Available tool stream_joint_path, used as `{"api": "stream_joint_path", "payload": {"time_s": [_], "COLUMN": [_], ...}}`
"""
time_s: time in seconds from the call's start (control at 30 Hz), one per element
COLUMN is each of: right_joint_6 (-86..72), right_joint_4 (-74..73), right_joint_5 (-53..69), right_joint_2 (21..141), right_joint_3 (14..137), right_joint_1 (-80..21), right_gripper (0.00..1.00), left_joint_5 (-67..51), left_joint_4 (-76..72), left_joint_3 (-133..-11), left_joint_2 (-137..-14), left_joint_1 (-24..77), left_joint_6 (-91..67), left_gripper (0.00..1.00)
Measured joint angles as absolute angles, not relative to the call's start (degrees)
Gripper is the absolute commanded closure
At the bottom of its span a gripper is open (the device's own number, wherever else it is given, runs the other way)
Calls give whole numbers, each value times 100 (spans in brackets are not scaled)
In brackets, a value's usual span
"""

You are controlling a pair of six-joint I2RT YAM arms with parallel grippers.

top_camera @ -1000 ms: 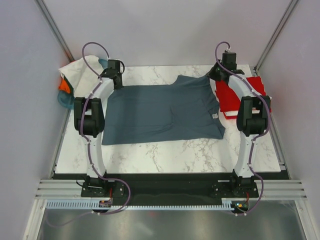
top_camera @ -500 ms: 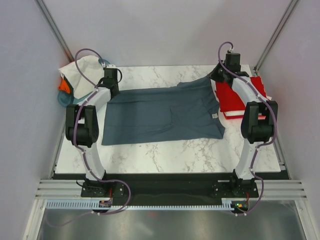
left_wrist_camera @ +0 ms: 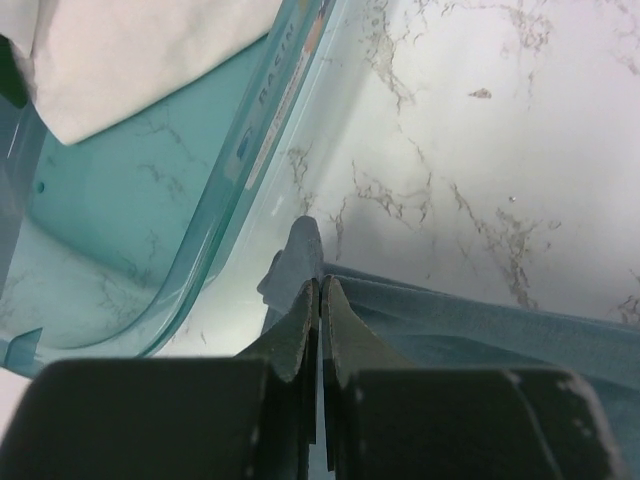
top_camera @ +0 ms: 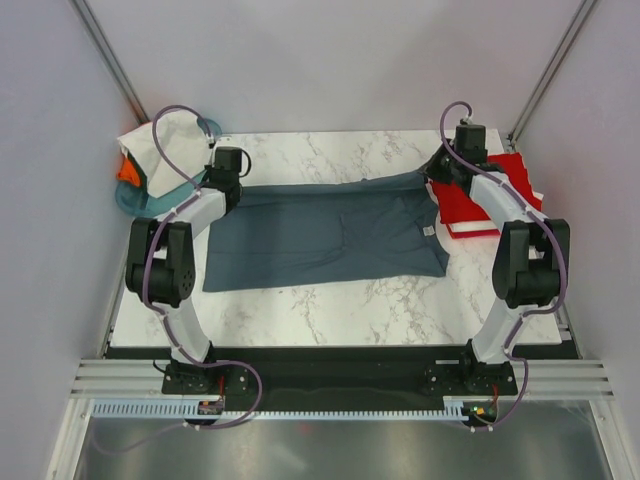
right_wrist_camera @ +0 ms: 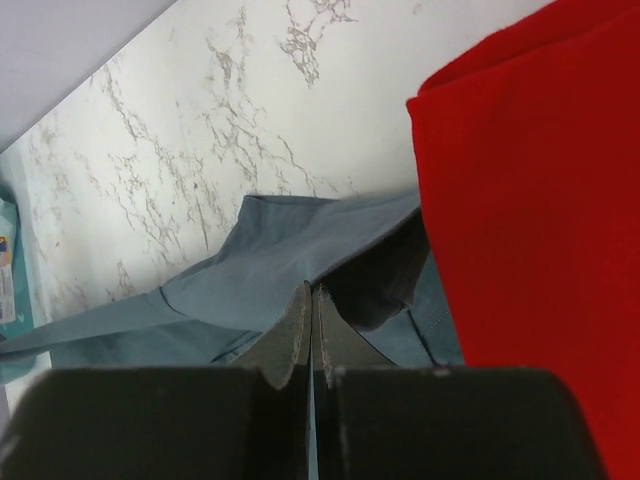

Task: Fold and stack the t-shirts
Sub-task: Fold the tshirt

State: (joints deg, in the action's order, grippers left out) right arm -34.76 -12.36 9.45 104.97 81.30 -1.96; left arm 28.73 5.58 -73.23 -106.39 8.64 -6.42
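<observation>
A slate blue-grey t-shirt [top_camera: 320, 232] lies spread on the marble table. My left gripper [top_camera: 236, 186] is shut on its far left corner [left_wrist_camera: 300, 250]. My right gripper [top_camera: 434, 178] is shut on its far right corner [right_wrist_camera: 320, 255]. The far edge is stretched between the two grippers and pulled toward the near side, over the rest of the shirt. A folded red t-shirt [top_camera: 482, 195] lies at the right, next to my right gripper, and shows in the right wrist view [right_wrist_camera: 540, 190]. A white t-shirt [top_camera: 165, 145] and an orange one [top_camera: 126, 171] sit at the far left.
A teal plastic basket [top_camera: 135, 200] stands at the far left corner under the white shirt; its clear wall [left_wrist_camera: 220, 190] is close to my left gripper. Bare marble [top_camera: 330, 305] runs along the near side of the table.
Both grippers have moved toward the near side with the shirt's far edge in them, drawing it over the shirt. The shirt's visible depth has shrunk.
</observation>
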Motion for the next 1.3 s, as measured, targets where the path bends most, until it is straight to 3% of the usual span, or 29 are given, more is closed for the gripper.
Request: {"api": "stream_joint_path", "payload": {"time_s": [1.17,1.3], "right_joint_6": [-3496,-3559], "right_joint_4": [-683,-462], "right_joint_5": [390,373], "right_joint_2": [8731,8429], "right_joint_3": [5712,5194], "right_joint_1": [-148,-148], "right_gripper": [100,92], "left_joint_5": [3669,3754], "left_joint_4": [-12,-32], "left_joint_3": [-5645,-5356], "left_joint_2": [-9430,-9327], "left_joint_1": [1431,1479], "left_joint_6": [-644,-701], "left_gripper": [97,92]}}
